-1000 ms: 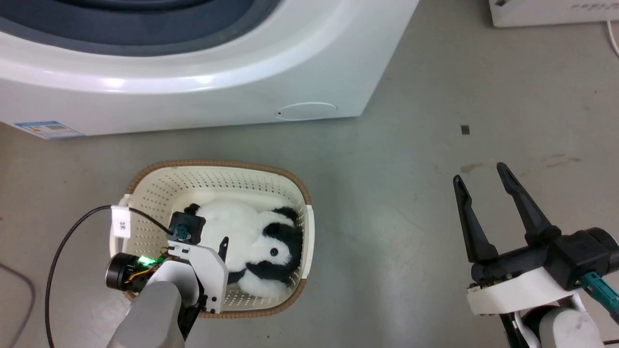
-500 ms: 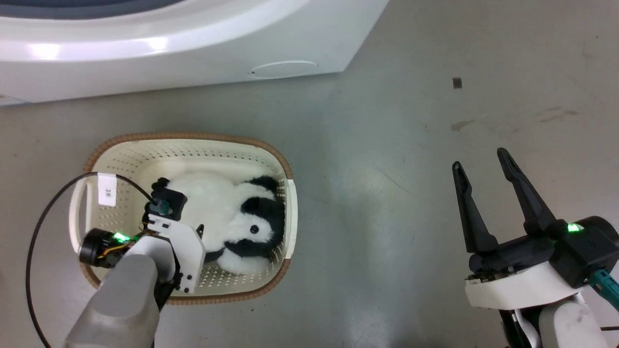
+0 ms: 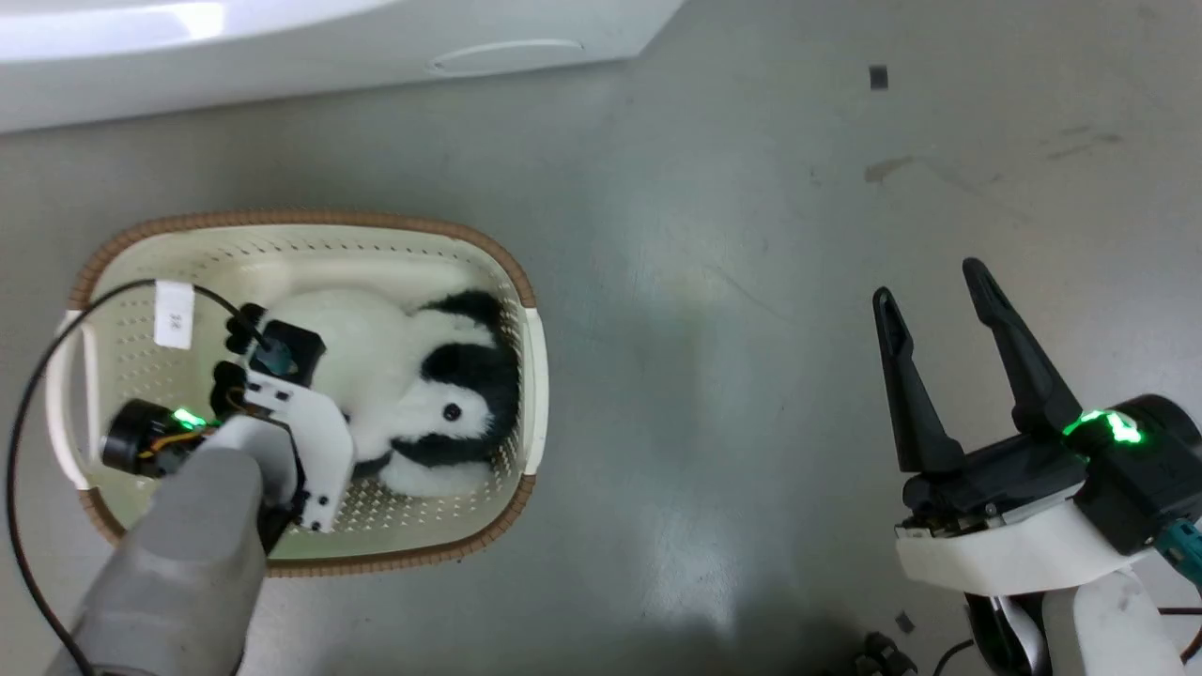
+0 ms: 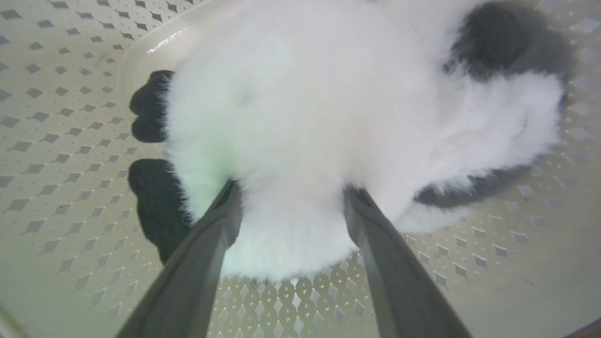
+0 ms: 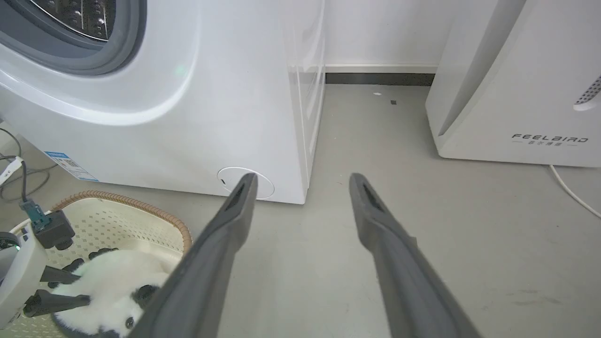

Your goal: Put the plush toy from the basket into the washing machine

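Plush toy (image 3: 385,376) in basket (image 3: 310,218), left claw (image 4: 291,192) astride; washing machine (image 3: 376,56) near

One plush toy (image 3: 380,371), one basket (image 3: 310,219), one washing machine (image 5: 188,94) — two claws (image 4: 291,188) (image 3: 925,282).

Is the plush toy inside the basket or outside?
Inside: the plush toy lies within the rim of the basket, the left end effector open astride its body.

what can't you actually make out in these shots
left gripper: fingertips buried in the fur of the panda plush, left wrist view; grip unclear
washing machine: porthole cut off by the right wrist view's top-left edge
white cable tag: print too small, head view
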